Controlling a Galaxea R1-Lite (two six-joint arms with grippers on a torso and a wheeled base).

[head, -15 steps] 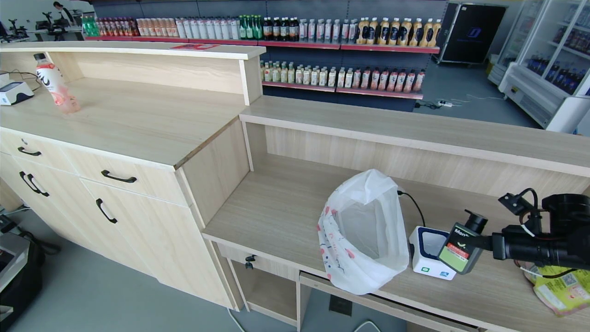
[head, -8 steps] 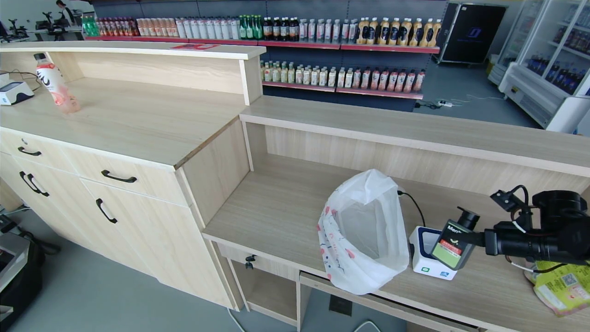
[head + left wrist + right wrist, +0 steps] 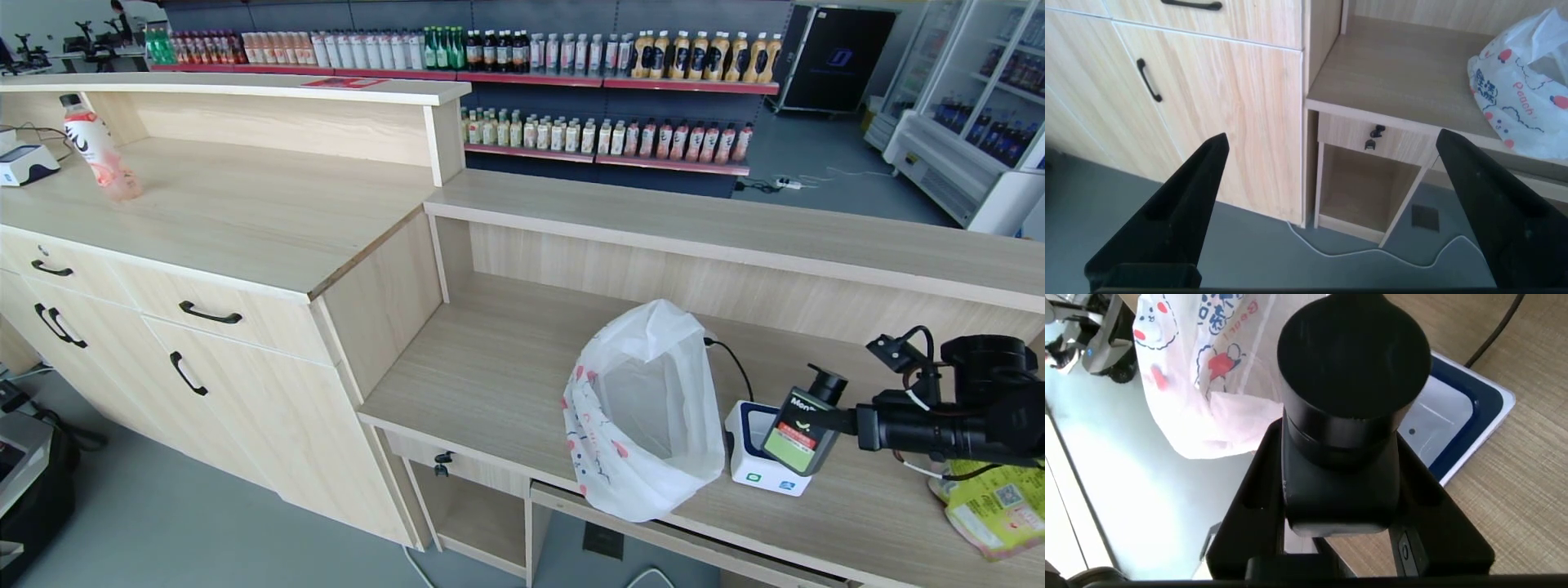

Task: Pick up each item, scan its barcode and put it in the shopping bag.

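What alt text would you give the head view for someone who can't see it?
The right gripper holds a dark bottle at a white scanner on a wooden counter, beside an open shopping bag. Behind stand drink shelves.

— Where's the bottle (image 3: 802, 430)?
— Dark, black cap, green-and-red label; tilted, in the air, close over the scanner (image 3: 755, 459).
— And the bag (image 3: 645, 416)?
— White printed plastic, standing with its mouth open, just left of that white, blue-rimmed scanner.

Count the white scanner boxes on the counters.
2. One scanner beside the shopping bag, at the bottle in the right gripper; a second scanner at the taller counter's far left edge.
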